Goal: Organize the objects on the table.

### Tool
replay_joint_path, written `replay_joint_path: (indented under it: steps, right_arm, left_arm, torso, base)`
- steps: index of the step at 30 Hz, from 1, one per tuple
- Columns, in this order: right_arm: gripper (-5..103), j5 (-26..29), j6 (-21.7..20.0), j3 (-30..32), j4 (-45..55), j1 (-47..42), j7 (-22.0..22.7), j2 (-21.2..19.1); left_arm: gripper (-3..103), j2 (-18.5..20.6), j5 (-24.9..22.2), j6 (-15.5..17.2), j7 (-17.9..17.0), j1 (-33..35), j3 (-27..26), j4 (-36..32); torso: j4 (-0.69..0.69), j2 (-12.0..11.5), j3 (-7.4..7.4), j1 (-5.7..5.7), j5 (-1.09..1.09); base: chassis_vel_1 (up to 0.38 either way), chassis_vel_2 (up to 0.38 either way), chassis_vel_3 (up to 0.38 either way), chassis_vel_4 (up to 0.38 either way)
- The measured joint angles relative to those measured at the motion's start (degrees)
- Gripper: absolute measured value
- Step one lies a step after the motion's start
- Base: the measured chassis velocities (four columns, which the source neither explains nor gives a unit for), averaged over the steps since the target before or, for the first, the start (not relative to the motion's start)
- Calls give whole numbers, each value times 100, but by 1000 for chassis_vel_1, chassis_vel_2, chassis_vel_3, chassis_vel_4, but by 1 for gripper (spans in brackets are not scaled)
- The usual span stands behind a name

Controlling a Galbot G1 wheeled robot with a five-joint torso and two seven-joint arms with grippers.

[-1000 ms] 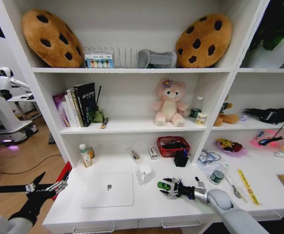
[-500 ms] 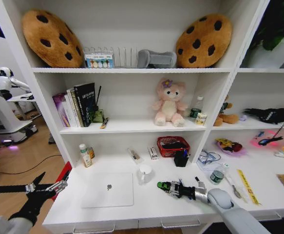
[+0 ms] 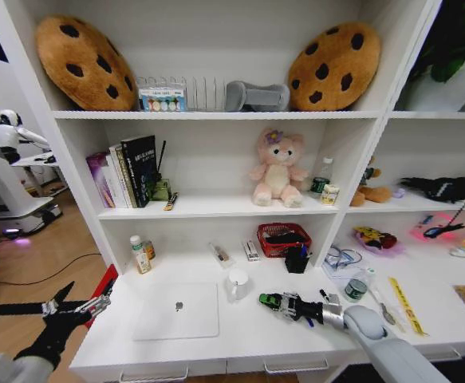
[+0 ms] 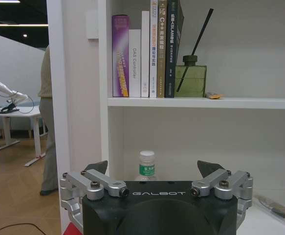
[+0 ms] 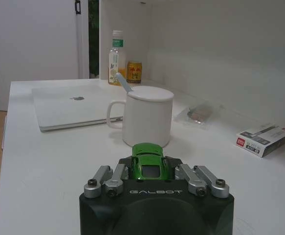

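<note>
Right jaws: closed on the green toy car (image 5: 147, 163), which sits nose-out between the two finger linkages; the right gripper (image 3: 284, 303) is low over the surface (image 3: 248, 331), just beside the white mug (image 3: 237, 283) on the side away from the laptop
Toy car position: held at the jaw tips; from the right wrist view it points toward the mug (image 5: 147, 116); whether its wheels are off the surface cannot be told
Left jaws: spread apart, nothing between them; the left gripper (image 4: 156, 172) hangs off the end of the surface, beyond the laptop's far side from the mug, idle
Laptop (image 3: 178, 309): closed, flat on the surface, just beside the mug, logo up
Pens: dark slim items lie on the surface near the right forearm, past the mug from the laptop; too small to identify with confidence
Other items near the mug: a small flat box (image 5: 264, 139) and a small bottle (image 3: 139, 253) toward the back wall, a red basket (image 3: 284, 237) further back
Step in hand (judgement): grasp of the toy car secured; carry not yet evident
Next move calls for (judgement): a clean lift clear of the mug and its spoon handle before any travel, then a chosen spot to set the car down; grip looks narrow, so a slow lift is advisable
</note>
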Motion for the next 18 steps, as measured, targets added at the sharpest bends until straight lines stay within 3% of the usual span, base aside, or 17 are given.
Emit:
replay_joint_path:
  steps: [7,11,16,18]
  right_arm:
    - [36,828,63,1174,1275,-1005,-1,-590]
    - [36,1680,-118,2151,2200,-1213,170,-1160]
    - [36,2397,-428,2355,2592,-852,465,-1563]
    - [36,2876,-577,2268,2688,-453,803,-1812]
  left_arm:
    - [100,0,0,0,0,1,0,1]
    - [100,0,-1,1,0,0,0,0]
    - [100,0,0,1,0,1,0,0]
    - [100,0,0,0,0,1,0,0]
  torso:
    - [-1,0,0,-1,-1]
    - [-1,0,-1,0,-2]
    - [1,0,0,0,-2]
    - [1,0,0,0,-3]
  base:
    - [0,0,0,0]
    - [0,0,0,0]
    - [0,0,0,0]
    - [0,0,0,0]
